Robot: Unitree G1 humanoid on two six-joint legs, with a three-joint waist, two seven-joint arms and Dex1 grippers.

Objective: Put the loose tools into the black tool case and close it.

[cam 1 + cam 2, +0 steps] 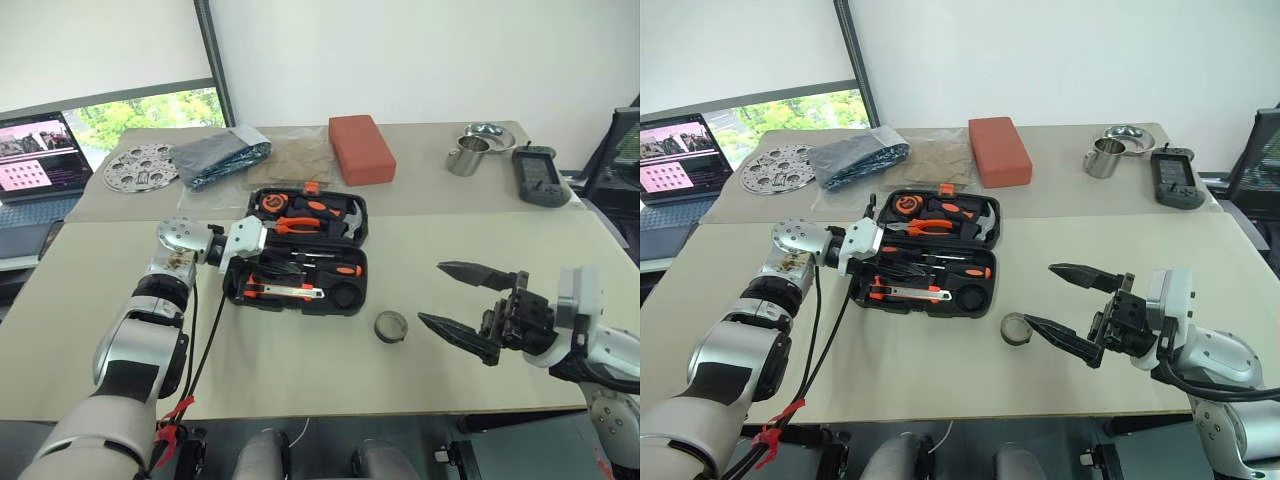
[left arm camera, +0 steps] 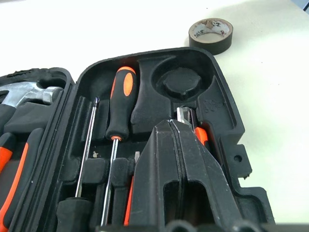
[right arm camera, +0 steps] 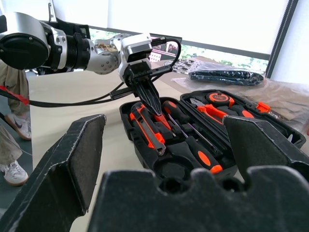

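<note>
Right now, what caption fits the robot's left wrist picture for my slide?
Shut left end effector over the open black tool case, grey tape roll waiting on the table.

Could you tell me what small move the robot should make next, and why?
Probably the right gripper should move toward the grey roll and pick it up. The roll lies on the table just outside the open black tool case, whose round recess looks empty. The right gripper's fingers stand open beside the roll, while the left gripper is shut over the case.

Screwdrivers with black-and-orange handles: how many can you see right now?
2, both lying in the open black tool case: one screwdriver handle-away, the other screwdriver beside it, reversed. More may hide under the left pincer.
</note>
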